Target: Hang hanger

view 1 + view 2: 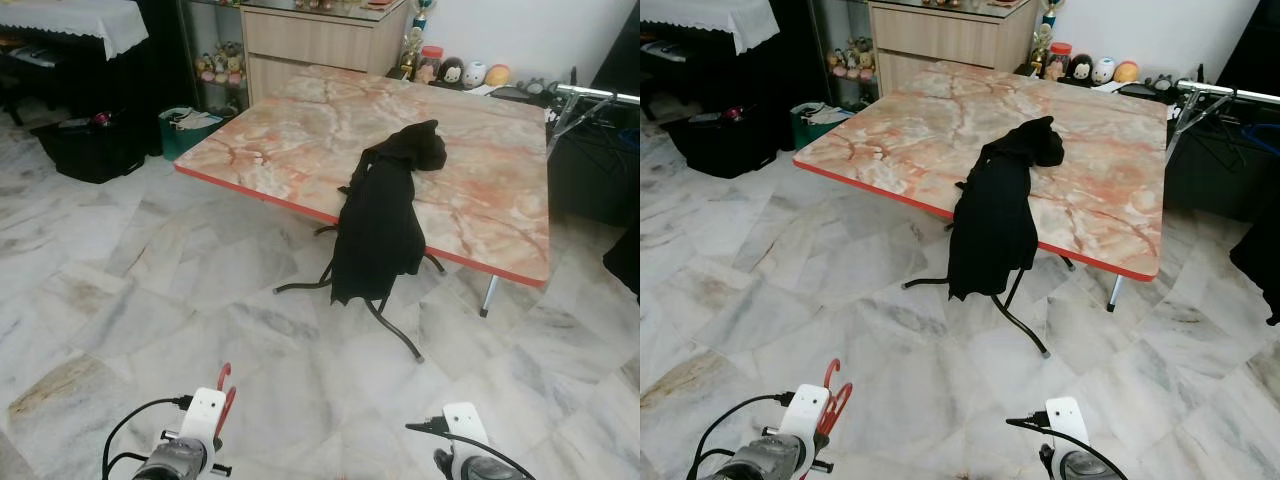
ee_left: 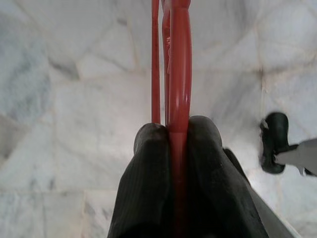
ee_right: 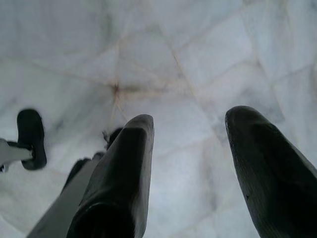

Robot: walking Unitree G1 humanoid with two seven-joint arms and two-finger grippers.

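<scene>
My left gripper (image 2: 174, 133) is shut on a red plastic hanger (image 2: 179, 64), pinching its bar between both black fingers (image 2: 148, 148). In the left eye view the hanger's hook (image 1: 226, 384) pokes up beside my left wrist, low over the marble floor. My right gripper (image 3: 190, 126) hangs open over the floor with nothing between its fingers. A black garment (image 1: 380, 215) is draped over the near edge of the marble-topped table (image 1: 280, 130). A silver rail (image 1: 598, 95) of a clothes rack stands at the far right, past the table.
The table's black curved legs (image 1: 395, 335) and a metal leg (image 1: 488, 296) reach onto the floor ahead. A teal bin (image 1: 185, 128) and a black bag (image 1: 92, 148) sit at the left. A wooden cabinet (image 1: 315, 45) and plush toys (image 1: 470, 72) line the back wall.
</scene>
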